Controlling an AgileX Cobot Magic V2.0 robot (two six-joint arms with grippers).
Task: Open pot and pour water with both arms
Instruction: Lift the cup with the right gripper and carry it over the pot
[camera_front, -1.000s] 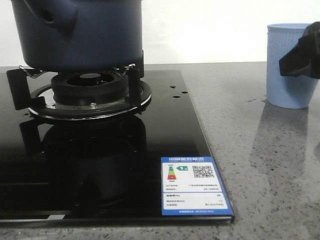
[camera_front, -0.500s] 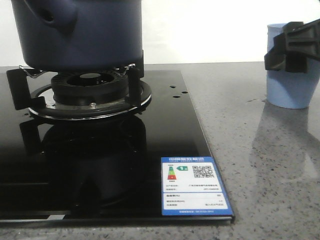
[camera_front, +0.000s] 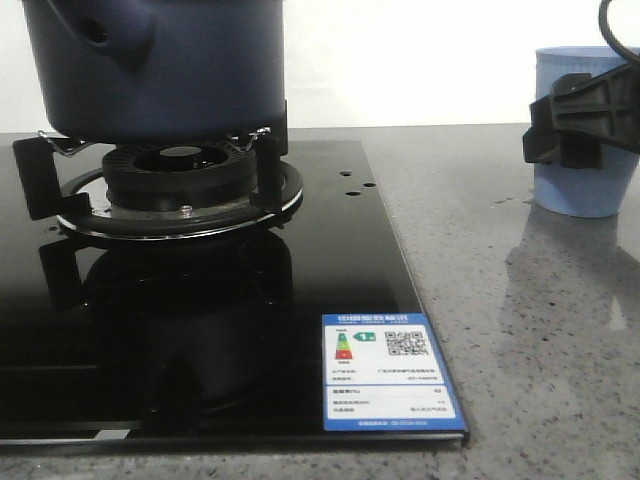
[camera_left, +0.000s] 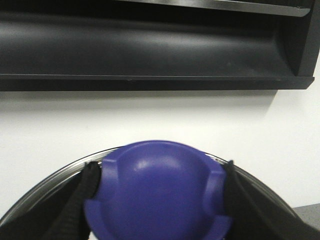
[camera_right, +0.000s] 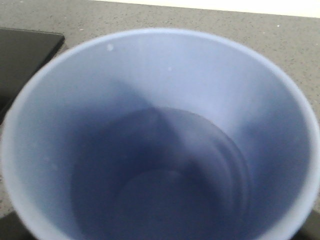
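Observation:
The dark navy pot (camera_front: 160, 65) sits on the gas burner (camera_front: 180, 180) at the back left; its top is cut off by the front view. In the left wrist view my left gripper (camera_left: 157, 202) is shut on the lid's blue knob (camera_left: 157, 185), one black finger (camera_left: 75, 205) on each side, with the lid's metal rim (camera_left: 55, 177) behind. I cannot tell whether the lid is off the pot. The light blue cup (camera_front: 585, 180) stands on the counter at the right. My right gripper (camera_front: 578, 122) is open, its jaws on either side of the cup (camera_right: 160, 125).
The black glass hob (camera_front: 330, 270) carries a blue energy label (camera_front: 388, 372) at its front right corner. Grey speckled counter (camera_front: 520, 330) lies between hob and cup. A black range hood (camera_left: 150, 45) hangs above the white wall.
My right gripper came in from the right edge, turned, and settled a little lower around the cup. The cup and the pot have not moved.

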